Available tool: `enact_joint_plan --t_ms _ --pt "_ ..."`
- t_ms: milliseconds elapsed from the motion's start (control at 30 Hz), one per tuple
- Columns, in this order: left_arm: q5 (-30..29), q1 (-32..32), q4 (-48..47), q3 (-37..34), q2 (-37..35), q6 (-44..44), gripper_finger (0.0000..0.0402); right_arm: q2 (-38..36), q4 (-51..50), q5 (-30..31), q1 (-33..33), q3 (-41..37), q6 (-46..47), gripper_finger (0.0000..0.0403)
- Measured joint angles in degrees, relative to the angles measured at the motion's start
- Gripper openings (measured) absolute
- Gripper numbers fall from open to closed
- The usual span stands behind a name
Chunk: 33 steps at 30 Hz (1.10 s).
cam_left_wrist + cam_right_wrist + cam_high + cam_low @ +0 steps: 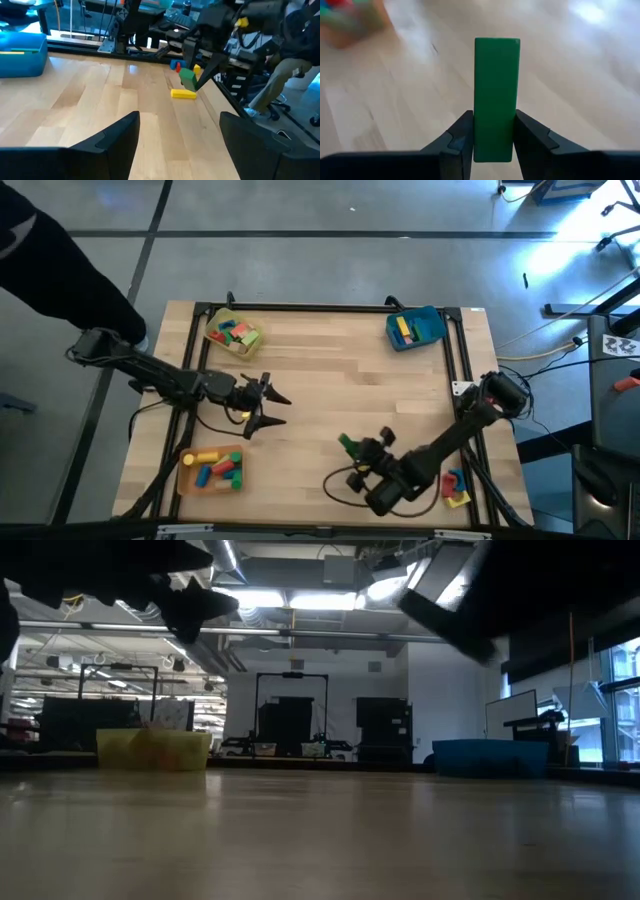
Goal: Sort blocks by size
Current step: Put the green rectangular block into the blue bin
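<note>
the right tool [492, 142], grasping a long green block [495, 95] by its end, could let it pivot loose above the surface [340, 380], while the left tool [270, 408] hangs released.

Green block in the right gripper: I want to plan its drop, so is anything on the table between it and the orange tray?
Nothing visible. The right gripper holds the green block, and only bare table lies between it and the orange tray. The open left gripper hovers farther back.
</note>
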Motion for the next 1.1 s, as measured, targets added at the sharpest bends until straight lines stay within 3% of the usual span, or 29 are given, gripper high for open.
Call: enact_joint_plan --t_ms 267,533,800,1100 --pt "3.8 -1.1 4.4 0.0 5.7 0.2 0.026 0.0 10.7 5.0 -4.3 0.0 -14.1 0.0114" --pt "3.9 -4.6 4.2 0.0 7.1 3.5 0.026 0.9 16.3 3.0 -8.5 0.0 -22.9 0.0112" --pt "2.0 -4.9 -4.6 0.0 -0.9 4.4 0.026 -1.9 2.2 5.7 -13.1 0.0 -19.4 0.0112" --pt "-6.3 -4.6 -12.0 0.0 -2.7 8.2 0.026 -7.1 -26.2 4.8 -23.8 0.0 -8.4 0.0112"
